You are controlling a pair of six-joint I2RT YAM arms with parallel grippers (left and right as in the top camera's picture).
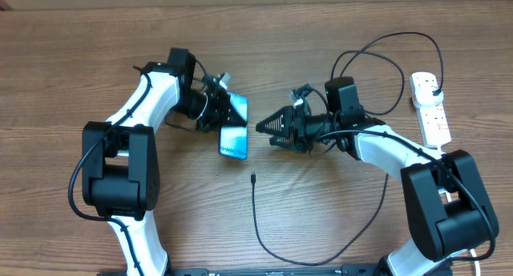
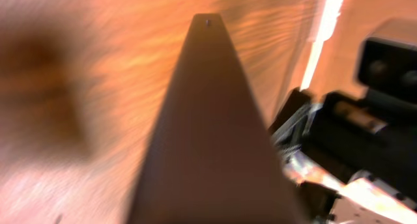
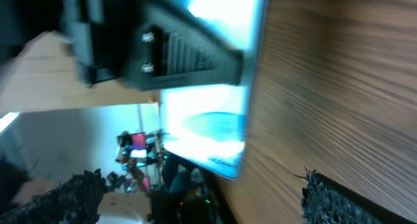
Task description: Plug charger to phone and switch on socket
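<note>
My left gripper (image 1: pixel 231 109) is shut on the middle of the phone (image 1: pixel 234 141) and holds it tilted, its light blue screen facing the right arm. In the left wrist view the phone's dark edge (image 2: pixel 208 133) fills the middle. My right gripper (image 1: pixel 268 127) is open and empty, pointing at the phone from just right of it. Its view shows the screen (image 3: pixel 208 126) between its open fingers (image 3: pixel 195 204). The charger's connector tip (image 1: pixel 252 178) lies on the table below the phone. Its black cable loops round to the socket (image 1: pixel 431 111) at the far right.
The wooden table (image 1: pixel 64 59) carries the black cable in a wide loop along the front (image 1: pixel 276 258) and behind the right arm (image 1: pixel 385 43). The socket's thick white cord (image 1: pixel 481 256) leaves at the bottom right corner.
</note>
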